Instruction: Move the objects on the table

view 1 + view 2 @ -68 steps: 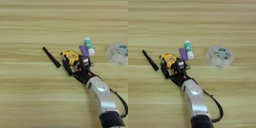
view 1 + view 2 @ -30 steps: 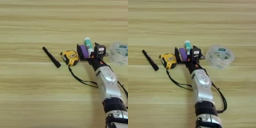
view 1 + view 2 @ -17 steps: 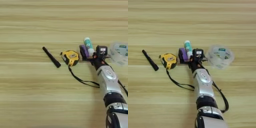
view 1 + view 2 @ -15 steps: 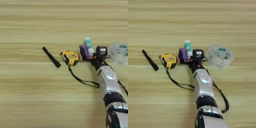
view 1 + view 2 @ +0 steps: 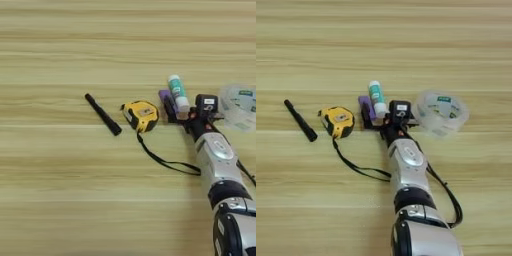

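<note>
Left eye view
Pincer (image 5: 186,114): reaching over the surface (image 5: 60,190), fingers open around the glue stick's near end, nothing lifted.
Glue stick (image 5: 177,93): lying beside purple block (image 5: 165,100).

Right eye view
Pen (image 5: 300,120): lying far left.
Tape measure (image 5: 338,121): lying between pen and block.
Tape roll (image 5: 440,113): lying right of pincer.

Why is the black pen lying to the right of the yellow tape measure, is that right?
Not quite. The black pen lies to the left of the yellow tape measure, not the right. The left eye view shows it plainly.
</note>
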Robot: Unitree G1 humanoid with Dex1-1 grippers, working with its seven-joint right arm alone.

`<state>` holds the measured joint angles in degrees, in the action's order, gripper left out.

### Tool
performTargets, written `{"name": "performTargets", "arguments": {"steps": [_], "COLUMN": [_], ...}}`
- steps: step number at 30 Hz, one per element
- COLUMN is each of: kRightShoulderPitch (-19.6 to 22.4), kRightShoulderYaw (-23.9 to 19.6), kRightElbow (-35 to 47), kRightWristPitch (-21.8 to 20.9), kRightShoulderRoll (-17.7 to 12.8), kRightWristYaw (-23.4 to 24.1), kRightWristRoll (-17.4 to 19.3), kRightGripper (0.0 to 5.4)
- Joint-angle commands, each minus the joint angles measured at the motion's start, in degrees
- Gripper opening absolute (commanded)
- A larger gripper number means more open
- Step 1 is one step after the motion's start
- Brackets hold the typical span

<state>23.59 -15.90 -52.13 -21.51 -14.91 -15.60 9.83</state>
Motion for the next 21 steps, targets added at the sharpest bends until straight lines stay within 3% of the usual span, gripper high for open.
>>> {"name": "performTargets", "arguments": {"steps": [1,21], "kRightShoulderPitch": [5.3,7.2], "kRightShoulderYaw": [-0.9,-1.4], "kRightElbow": [0.5,-5.2], "kRightWristPitch": [-1.3,-1.1], "kRightShoulderRoll": [-2.4,-3.0], "kRightWristYaw": [0.3,0.2], "kRightWristRoll": [0.7,0.8], "kRightGripper": [5.36,5.22]}}
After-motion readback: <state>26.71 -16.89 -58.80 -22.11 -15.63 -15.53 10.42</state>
